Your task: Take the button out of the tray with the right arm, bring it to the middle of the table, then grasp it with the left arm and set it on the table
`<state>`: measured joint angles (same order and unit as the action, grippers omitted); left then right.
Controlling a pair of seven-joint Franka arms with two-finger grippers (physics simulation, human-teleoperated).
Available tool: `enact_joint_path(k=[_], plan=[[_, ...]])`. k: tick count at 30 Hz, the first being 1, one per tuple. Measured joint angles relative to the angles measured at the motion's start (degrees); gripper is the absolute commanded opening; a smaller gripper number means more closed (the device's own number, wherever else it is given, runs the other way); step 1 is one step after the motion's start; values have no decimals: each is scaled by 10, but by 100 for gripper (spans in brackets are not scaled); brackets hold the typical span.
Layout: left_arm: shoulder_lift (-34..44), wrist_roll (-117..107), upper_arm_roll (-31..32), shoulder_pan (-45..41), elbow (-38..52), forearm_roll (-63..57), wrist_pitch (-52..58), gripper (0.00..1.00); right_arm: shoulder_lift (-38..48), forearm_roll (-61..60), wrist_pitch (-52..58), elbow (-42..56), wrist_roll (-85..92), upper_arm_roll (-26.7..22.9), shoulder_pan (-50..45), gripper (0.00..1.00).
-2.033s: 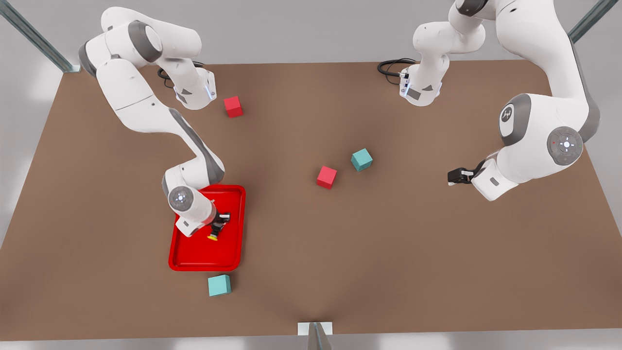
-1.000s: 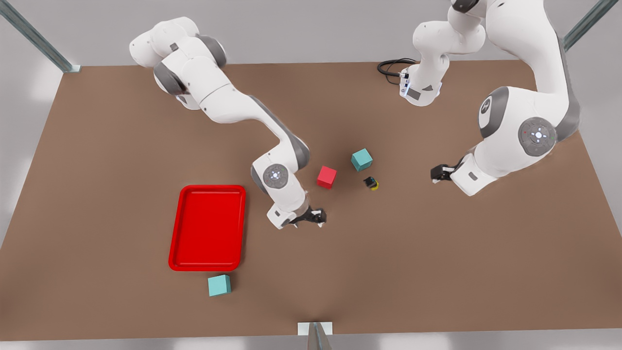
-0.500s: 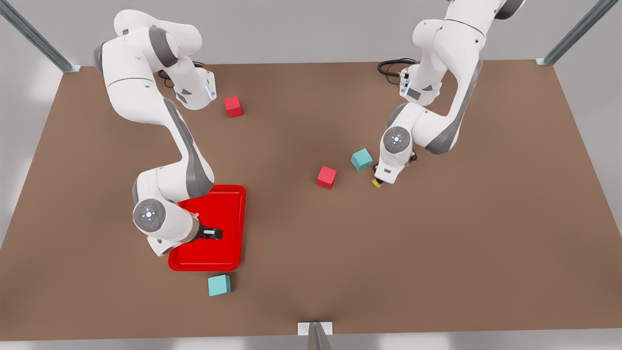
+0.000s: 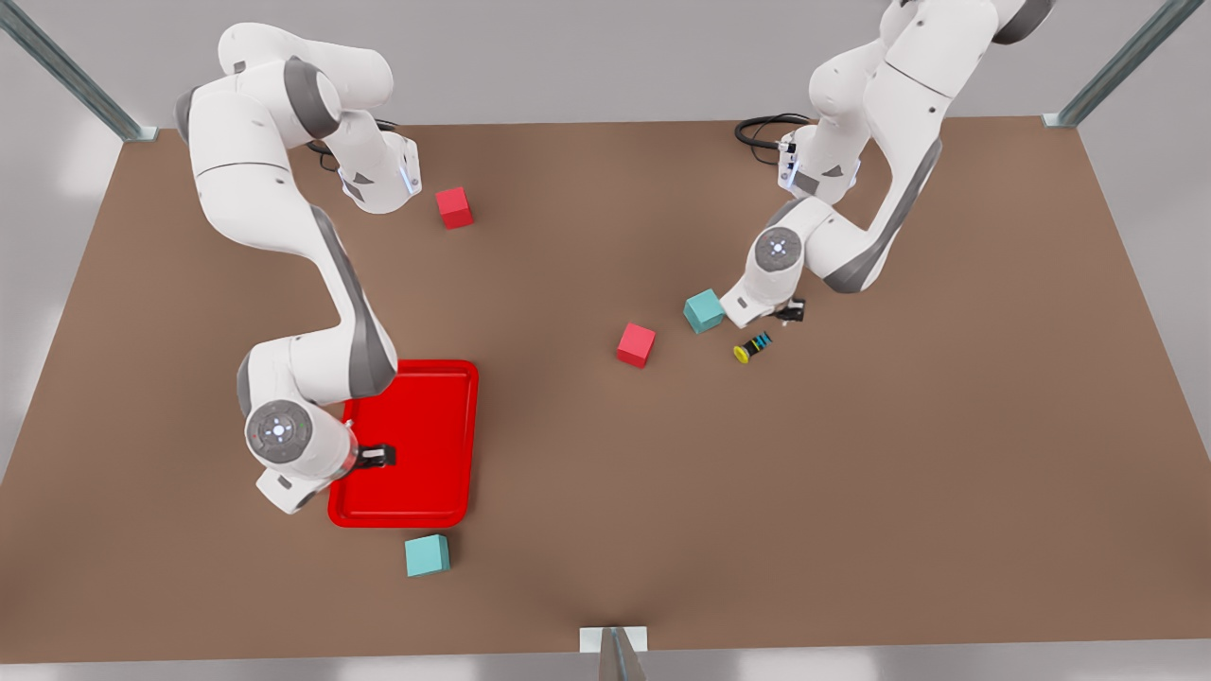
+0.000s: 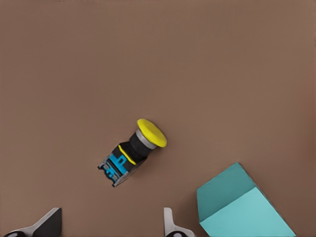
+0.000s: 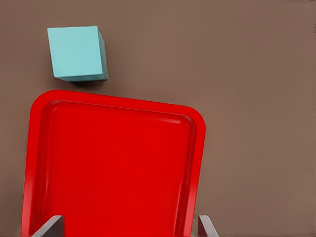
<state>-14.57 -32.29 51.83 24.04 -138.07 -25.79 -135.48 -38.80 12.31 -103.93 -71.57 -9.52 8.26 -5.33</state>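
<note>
Now we see the tiny push button with a round yellow cap and a black boxy body (image 4: pixel 752 347) lying on its side on the plain matte brown tabletop (image 4: pixel 851 492), near the table's middle, cap towards the front view's left. It sits just beside the teal cube (image 4: pixel 705 310) at the front view's right, not touching it, and a red cube (image 4: pixel 636 344) lies a little further to the front view's left.

The left arm's black two-finger gripper (image 4: pixel 791 310) hangs just beside the button and a little above it. In the left wrist view its two fingertips (image 5: pixel 47 224) stand wide apart with nothing between them, and the button (image 5: pixel 131 152) lies clear of them on bare table.

The right arm's black two-finger gripper (image 4: pixel 377 457) waits over the flat bright red rectangular tray (image 4: pixel 407 515). Its fingertips (image 6: pixel 49 228) are spread and hold nothing, and the tray floor (image 6: pixel 113 168) is bare. Another teal cube (image 4: pixel 427 555) sits just outside the tray rim.

We judge the button light, rigid and not fragile. The domed cap looks smooth and likely slippery, and on its side it could roll. We'd grip across the flat sides of the black body, not the cap or the narrow neck. The teal cube nearby leaves little room on that side.
</note>
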Motion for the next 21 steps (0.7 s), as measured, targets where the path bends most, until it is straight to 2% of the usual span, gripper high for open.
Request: enact_joint_path(k=[5, 12, 21], plan=[[-56, 65, -6, 1, 10, -88, -30, 99, 22, -5, 7, 16, 23, 5, 43, 100], [-101, 132, -14, 3, 9, -218, -44, 99, 23, -12, 15, 23, 46, 5, 46, 100], [-129, 181, -34, 12, 6, -262, -48, 99, 13, -13, 7, 22, 63, 4, 44, 100]])
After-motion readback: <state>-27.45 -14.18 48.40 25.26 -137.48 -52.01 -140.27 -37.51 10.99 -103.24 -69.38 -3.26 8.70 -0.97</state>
